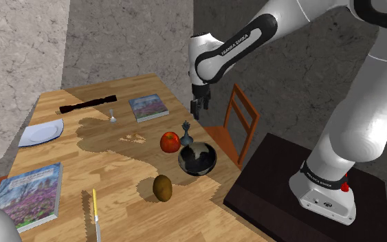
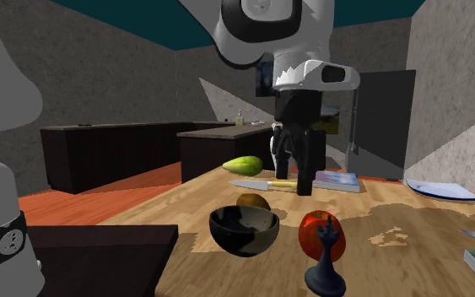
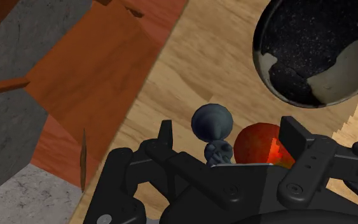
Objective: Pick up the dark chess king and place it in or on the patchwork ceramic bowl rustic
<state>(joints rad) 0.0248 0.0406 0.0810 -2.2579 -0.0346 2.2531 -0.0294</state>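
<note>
Grey mottled walls back a pale wood-grained worktop, and I read it from the shoulder view's left: a flat white plate at the edge, a flower-covered book nearer the camera, a slim dark rod lying along the far side, a small spoon, a second book, and a thin yellow-handled knife. Further along sits a brown oval kiwi, then a glossy red apple. The dark chess king stands upright just beside the apple, slate-coloured, with a round base and a cross on top; just in front of it sits the bowl, round, shiny black with pale patches. Both crowd it. Above it hangs the tool, pointing down, clear of the piece; through the wrist view its black fingers stand wide with the king between them, untouched. A wooden chair stands beyond the worktop's edge, and the white arm arches up from the dark stand at the right.
</note>
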